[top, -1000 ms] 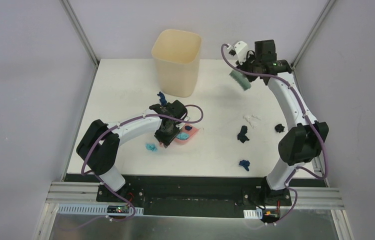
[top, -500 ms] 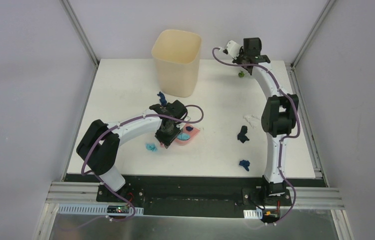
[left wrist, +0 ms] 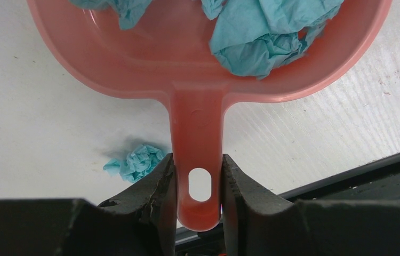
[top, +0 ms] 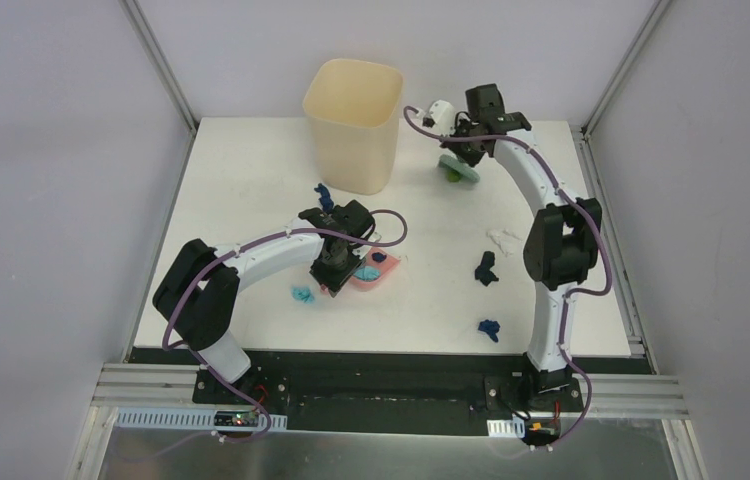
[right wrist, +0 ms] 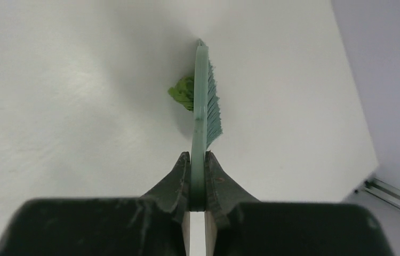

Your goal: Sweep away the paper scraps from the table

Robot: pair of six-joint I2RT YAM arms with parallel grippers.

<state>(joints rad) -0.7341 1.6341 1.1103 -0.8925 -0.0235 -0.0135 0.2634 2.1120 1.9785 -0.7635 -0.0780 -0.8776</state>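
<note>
We are clamping the dustpan (left wrist: 198,106) in front of the bin (top: 353,125) with our left hand (left wrist: 198,181), and our right hand (right wrist: 198,165) is pinching the brush (right wrist: 203,96) beside 1 green scrap (right wrist: 183,92).

The pink dustpan (left wrist: 150,53) is cut off by the top edge of the left wrist view, as are the teal paper scraps (left wrist: 262,37) in it. In the right wrist view the green scrap (right wrist: 182,92) is partly hidden behind the brush (right wrist: 207,101), whose handle end shows between the right gripper's fingers.
</note>
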